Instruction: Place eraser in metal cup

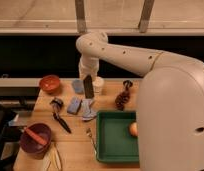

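Note:
My gripper (88,77) hangs from the white arm over the back of the wooden table. It is shut with no eraser in it, held well above the table. It hangs between the grey-blue cup (77,86) and the white cup (98,84). A small dark cup-like thing, apparently the metal cup (127,84), stands further right at the back, apart from the gripper.
A red bowl (50,83) stands back left. A black-handled utensil (61,121), a blue sponge (74,105) and a pale packet (88,109) lie mid-table. A pinecone (122,100) lies beside the green tray (115,147) holding a round fruit (133,129). A purple bowl (35,140) stands front left.

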### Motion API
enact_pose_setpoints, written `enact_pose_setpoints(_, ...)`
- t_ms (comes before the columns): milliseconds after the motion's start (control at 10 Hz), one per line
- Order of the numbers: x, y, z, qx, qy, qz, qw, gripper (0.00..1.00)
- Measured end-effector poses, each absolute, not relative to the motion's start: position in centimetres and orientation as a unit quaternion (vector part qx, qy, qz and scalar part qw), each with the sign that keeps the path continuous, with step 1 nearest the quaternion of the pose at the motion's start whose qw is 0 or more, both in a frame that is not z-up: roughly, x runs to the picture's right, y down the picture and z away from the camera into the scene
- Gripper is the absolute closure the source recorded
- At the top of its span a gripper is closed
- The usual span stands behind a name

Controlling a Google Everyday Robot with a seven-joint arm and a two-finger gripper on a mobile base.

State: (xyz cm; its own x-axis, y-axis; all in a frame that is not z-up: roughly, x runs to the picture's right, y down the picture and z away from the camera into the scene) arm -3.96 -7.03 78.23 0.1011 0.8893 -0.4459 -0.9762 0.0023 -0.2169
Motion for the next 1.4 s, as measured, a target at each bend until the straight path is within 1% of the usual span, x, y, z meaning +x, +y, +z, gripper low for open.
enact_pose_setpoints(100, -1.3, -8.2, 78.8, -0.227, 0.084, 0.687, 0.685, 1.00)
enact_pose_setpoints(700, -1.8, -8.2, 78.8, -0.230, 0.082, 0.688, 0.683, 1.00)
enact_pose_setpoints(900, -1.1, -8.1, 79.3, -0.217, 0.081, 0.702, 0.674, 1.00)
enact_pose_setpoints(1000, -0.3, -8.3, 79.9, -0.206, 0.079, 0.713, 0.665, 1.00)
enact_pose_setpoints(1200, 3.0, -9.7, 82.4, -0.187, 0.075, 0.737, 0.645, 1.00)
enact_pose_setpoints(1400, 5.9, -11.1, 85.2, -0.176, 0.084, 0.738, 0.646, 1.00)
